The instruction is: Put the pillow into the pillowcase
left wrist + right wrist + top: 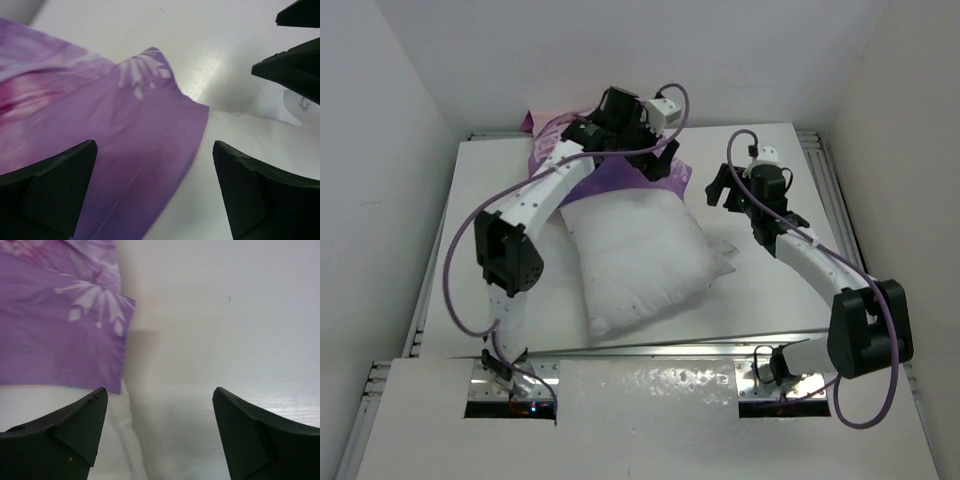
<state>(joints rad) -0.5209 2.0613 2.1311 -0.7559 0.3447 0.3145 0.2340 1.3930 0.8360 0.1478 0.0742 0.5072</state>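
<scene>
White pillow (640, 255), far end overlapped by purple pillowcase (100, 125). The left gripper (155, 165) and right gripper (160, 410) hover above, jaws released, empty.

Much of the pillowcase (620, 172) behind the left arm (550, 185); far edge of the pillow (635, 250) beneath.

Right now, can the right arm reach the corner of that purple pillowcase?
Probably yes. The right gripper is open, just beside the pillowcase corner that lies over the pillow, and nothing shows between them.
</scene>
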